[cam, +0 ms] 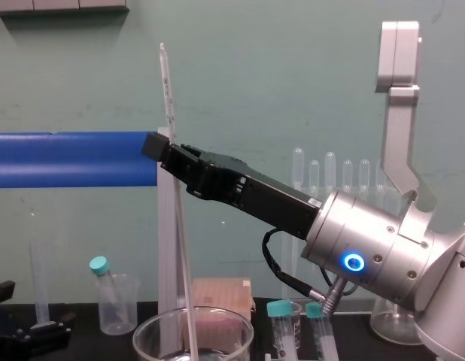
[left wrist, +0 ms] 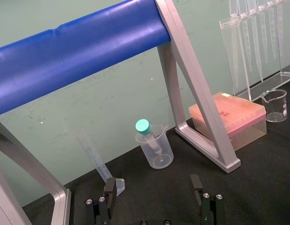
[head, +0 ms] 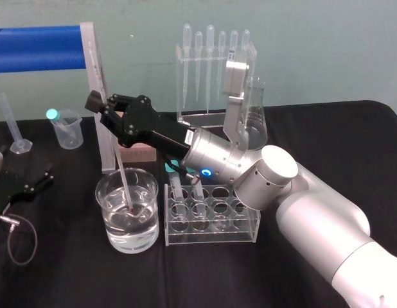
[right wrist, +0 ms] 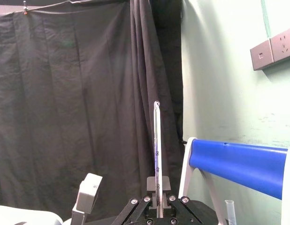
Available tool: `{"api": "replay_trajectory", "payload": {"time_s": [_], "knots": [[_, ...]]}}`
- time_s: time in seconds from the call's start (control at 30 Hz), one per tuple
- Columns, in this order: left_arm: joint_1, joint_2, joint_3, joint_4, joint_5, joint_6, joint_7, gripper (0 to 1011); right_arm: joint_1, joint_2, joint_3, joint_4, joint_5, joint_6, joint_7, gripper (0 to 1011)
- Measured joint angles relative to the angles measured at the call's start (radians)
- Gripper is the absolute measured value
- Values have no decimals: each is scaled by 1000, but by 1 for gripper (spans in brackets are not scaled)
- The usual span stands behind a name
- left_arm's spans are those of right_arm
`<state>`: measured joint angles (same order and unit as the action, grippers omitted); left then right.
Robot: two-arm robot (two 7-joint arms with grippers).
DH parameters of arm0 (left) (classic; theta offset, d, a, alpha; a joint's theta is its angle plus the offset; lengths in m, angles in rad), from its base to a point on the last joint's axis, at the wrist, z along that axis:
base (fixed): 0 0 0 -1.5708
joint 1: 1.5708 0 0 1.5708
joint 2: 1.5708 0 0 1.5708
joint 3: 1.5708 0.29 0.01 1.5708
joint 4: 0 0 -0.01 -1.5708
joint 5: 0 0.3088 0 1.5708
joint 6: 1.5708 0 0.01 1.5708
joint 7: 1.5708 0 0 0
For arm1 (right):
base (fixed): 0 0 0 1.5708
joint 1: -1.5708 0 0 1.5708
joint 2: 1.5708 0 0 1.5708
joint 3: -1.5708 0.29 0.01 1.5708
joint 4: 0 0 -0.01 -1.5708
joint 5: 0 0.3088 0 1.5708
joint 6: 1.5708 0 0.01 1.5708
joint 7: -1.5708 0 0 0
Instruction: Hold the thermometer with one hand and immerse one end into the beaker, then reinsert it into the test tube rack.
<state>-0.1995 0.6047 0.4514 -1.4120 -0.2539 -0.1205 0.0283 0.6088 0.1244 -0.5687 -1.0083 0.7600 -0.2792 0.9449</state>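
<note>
My right gripper (head: 99, 106) is shut on the thermometer (head: 120, 168), a thin whitish rod that slants down into the beaker (head: 106, 192). The red tip rests under the water near its surface. From the chest, the thermometer (cam: 169, 98) rises well above the right gripper (cam: 159, 146) and runs down to the beaker (cam: 146, 332). At the right wrist, the thermometer (right wrist: 157, 145) stands straight up between the fingers (right wrist: 164, 183). The clear test tube rack (head: 250, 226) stands just right of the beaker. My left gripper (left wrist: 153, 187) is open and parked low at the left, also visible in the head view (head: 33, 183).
A frame with a blue bar (head: 35, 48) and a grey leg (head: 99, 96) stands behind the beaker. A pink box (left wrist: 229, 117), a small plastic beaker (head: 67, 128) with a teal-capped tube, a measuring cylinder (head: 12, 125), a pipette stand (head: 214, 70) and a conical flask (head: 255, 119) stand at the back.
</note>
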Motion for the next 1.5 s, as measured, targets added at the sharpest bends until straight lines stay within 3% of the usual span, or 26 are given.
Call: {"api": "replay_trajectory", "payload": {"time_s": [1.5], "knots": [[0,0,0,0,0,0,0,1008,0,0,0,0,0,0,0,56]]}}
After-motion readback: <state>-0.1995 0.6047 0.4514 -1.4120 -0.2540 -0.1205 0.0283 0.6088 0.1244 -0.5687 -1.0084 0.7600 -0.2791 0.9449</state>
